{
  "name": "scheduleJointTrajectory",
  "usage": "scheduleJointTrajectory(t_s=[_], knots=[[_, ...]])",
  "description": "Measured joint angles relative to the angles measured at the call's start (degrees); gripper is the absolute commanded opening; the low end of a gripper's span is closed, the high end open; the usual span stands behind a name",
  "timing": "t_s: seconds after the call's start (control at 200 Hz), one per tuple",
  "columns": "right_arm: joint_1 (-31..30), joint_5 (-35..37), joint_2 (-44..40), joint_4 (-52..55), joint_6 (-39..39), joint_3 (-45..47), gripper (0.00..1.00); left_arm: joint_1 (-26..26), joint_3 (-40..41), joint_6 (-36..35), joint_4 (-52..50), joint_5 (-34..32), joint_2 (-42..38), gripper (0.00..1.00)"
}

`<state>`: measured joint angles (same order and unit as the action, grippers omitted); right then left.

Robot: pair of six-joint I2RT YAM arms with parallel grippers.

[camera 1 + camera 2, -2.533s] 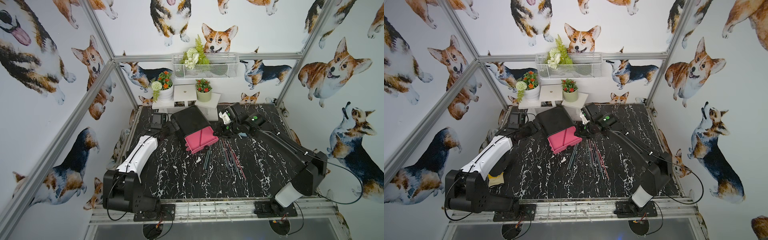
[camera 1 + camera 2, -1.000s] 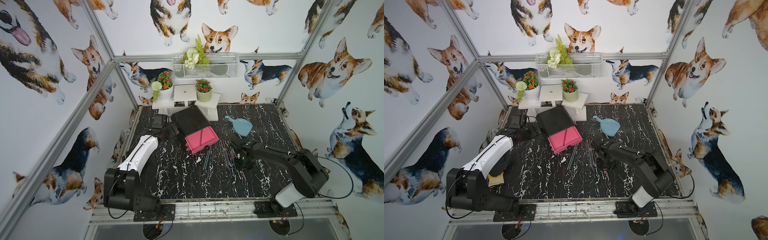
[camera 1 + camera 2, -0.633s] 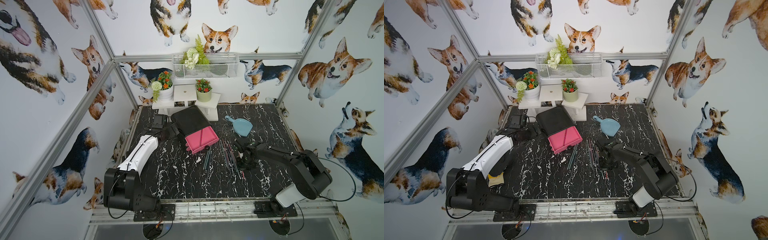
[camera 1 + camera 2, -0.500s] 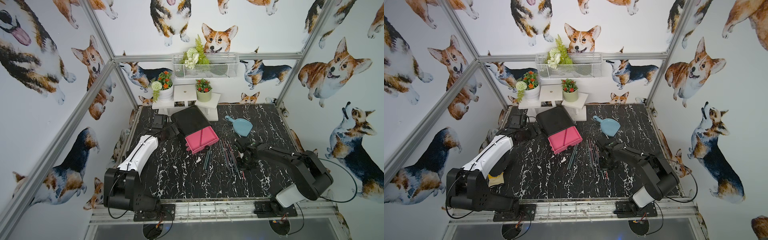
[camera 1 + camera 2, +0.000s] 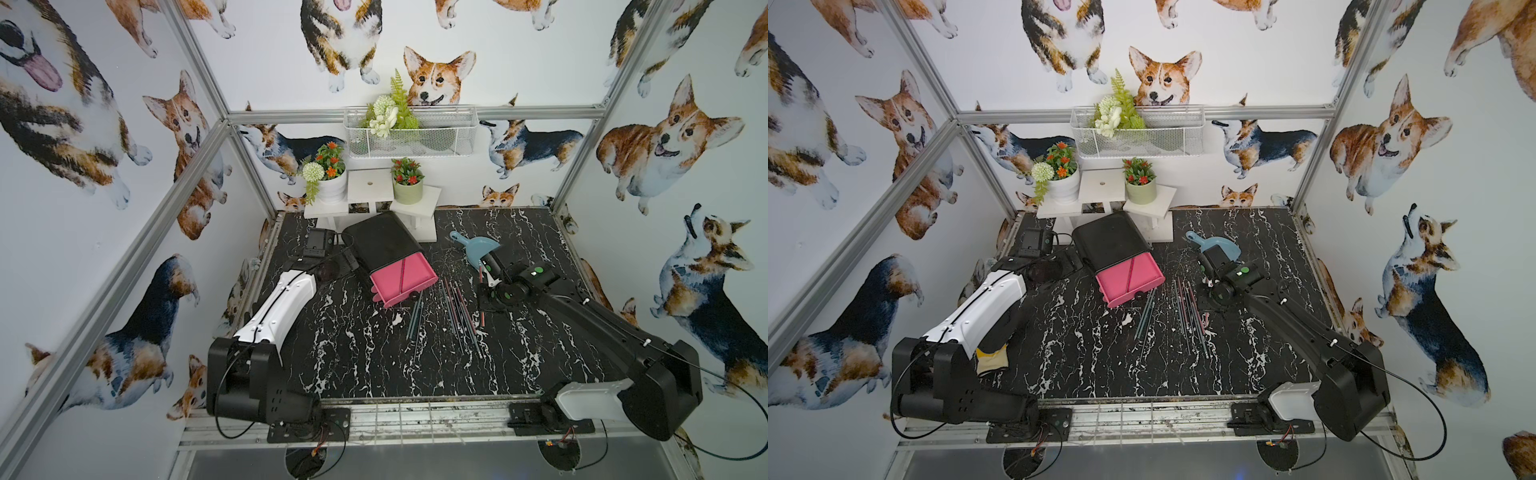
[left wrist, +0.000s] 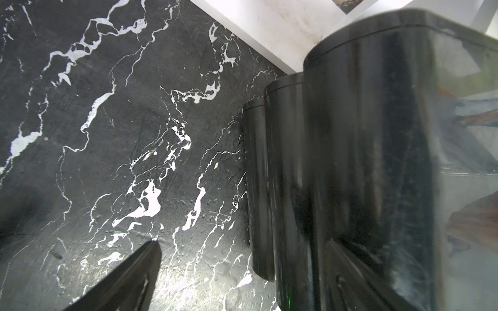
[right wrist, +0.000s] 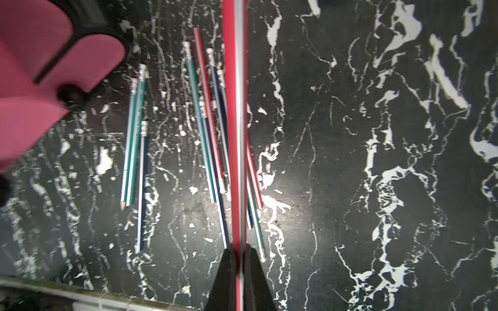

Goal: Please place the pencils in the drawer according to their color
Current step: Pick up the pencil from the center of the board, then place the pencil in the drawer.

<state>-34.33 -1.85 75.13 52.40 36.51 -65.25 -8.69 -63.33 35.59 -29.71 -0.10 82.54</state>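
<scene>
My right claw [image 7: 239,251] is pinched tight on a red pencil [image 7: 229,107]. It grips near the middle, and the stick shows on both sides of my fingers. In both top views this claw [image 5: 485,297] hangs over the black marble table [image 5: 353,365], just right of the loose pencils [image 5: 459,318], with the blue dustpan [image 5: 478,248] behind it. I cannot tell whether the held pencil's far end touches the table.

The loose pencils lie flat in a rough bunch, teal, red and dark ones mixed and nearly parallel. A smaller group [image 7: 133,140], two teal and one dark, lies a little apart, just in front of the open drawer.

The black chest [image 5: 380,239] sits toward the back of the table. Its pink top drawer [image 5: 417,280] is pulled out, and a lone pencil [image 5: 402,270], a red one, lies inside it.

My left claw [image 5: 343,264] sits low beside the chest's left side, spread wide with nothing between its fingers. In the left wrist view one finger [image 6: 129,280] shows over bare table, with the chest's dark wall close by.
</scene>
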Motion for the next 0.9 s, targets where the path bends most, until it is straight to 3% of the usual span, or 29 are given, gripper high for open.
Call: scheduleJointTrajectory(t_s=[0.31, 0.901], knots=[[-5.09, -11.78, 3.67, -5.09, 7.17, -8.11, 0.0, 0.0, -0.24, -0.02, -0.13, 0.07, -0.35, 1.0], [-6.95, -28.7, 15.78, -22.12, 19.37, -12.83, 0.0, -0.09, -3.65, -0.26, -0.35, 1.68, -2.78, 1.0]])
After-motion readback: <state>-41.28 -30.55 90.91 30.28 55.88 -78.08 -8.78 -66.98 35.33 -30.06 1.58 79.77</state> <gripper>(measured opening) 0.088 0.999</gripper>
